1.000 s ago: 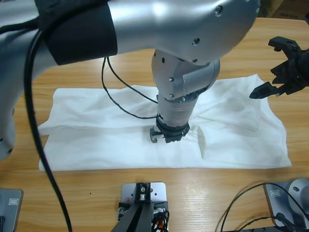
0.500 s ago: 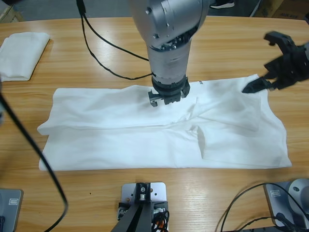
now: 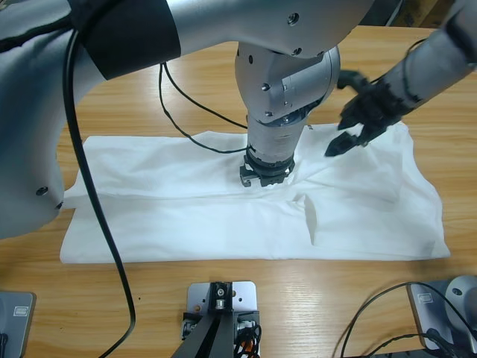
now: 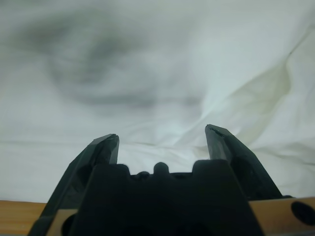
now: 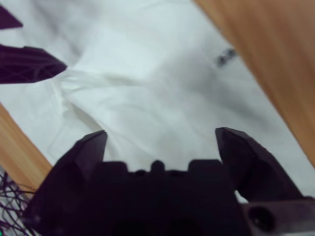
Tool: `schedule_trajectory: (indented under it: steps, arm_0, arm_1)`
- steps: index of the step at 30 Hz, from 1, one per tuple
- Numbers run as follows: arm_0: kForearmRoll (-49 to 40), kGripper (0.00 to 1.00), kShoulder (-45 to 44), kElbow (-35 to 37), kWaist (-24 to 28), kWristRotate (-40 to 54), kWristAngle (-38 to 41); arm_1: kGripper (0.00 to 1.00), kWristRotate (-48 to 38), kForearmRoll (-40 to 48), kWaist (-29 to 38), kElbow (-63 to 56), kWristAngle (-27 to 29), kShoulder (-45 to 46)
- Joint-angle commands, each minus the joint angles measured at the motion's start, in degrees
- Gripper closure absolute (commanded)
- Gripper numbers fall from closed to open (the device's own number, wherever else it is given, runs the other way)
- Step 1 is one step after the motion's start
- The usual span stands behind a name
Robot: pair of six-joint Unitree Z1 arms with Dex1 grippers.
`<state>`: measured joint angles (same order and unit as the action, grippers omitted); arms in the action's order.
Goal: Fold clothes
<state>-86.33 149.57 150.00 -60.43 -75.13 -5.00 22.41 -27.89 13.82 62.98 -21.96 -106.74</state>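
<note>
Since half a second ago the right gripper (image 3: pixel 350 134) swung in over the T-shirt (image 3: pixel 186 216), wide open and empty like the left gripper (image 3: pixel 264 179); it's thin, floppy cloth, so I'd pinch the hem just beneath.

No legible text in any view.
The only mark on the white T-shirt is a small dark tag or print, seen in the right wrist view near the cloth's edge beside the wooden table (image 5: pixel 275 54); it is too blurred to read. In the high view the same mark shows as a tiny speck on the T-shirt's upper edge, equally unreadable.
</note>
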Motion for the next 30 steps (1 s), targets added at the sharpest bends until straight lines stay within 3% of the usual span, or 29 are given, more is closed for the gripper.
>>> schedule_trajectory:
  steps: [1, 3, 5, 10, 26, 28, 30]
  arm_0:
    - [-8.9, 0.206, 0.2, 0.7, 0.5, -0.5, -2.0]
    - [-8.9, 0.169, -2.8, -3.7, 1.9, -0.6, -3.2]
    - [-8.8, 0.161, -6.5, -9.1, 3.3, -1.1, -5.1]
    - [-8.6, 0.161, -10.7, -16.6, 4.4, -1.0, -6.9]
    - [-8.3, 0.161, -10.5, -17.5, 4.3, -0.9, -6.9]
    - [-8.3, 0.161, -10.4, -17.5, 4.3, -0.9, -6.9]
    - [-8.4, 0.161, -10.3, -17.7, 4.3, -0.9, -6.9]
  arm_1:
    - [0.202, 2.8, 1.8, 2.1, -0.2, 1.4, -6.7]
    - [0.235, 2.9, 2.9, 2.0, -0.4, 1.4, -7.5]
    - [0.352, 2.9, 3.7, 2.0, -0.2, 1.4, -7.7]
    - [0.386, 2.8, 4.6, 1.6, -0.1, 1.5, -7.8]
    - [0.398, 2.9, 6.0, 2.5, -0.6, 3.0, -10.9]
    - [0.552, 3.0, 6.0, 2.8, -0.7, 2.9, -11.3]
    - [0.858, 3.4, 5.8, 3.3, -0.8, 2.6, -11.0]
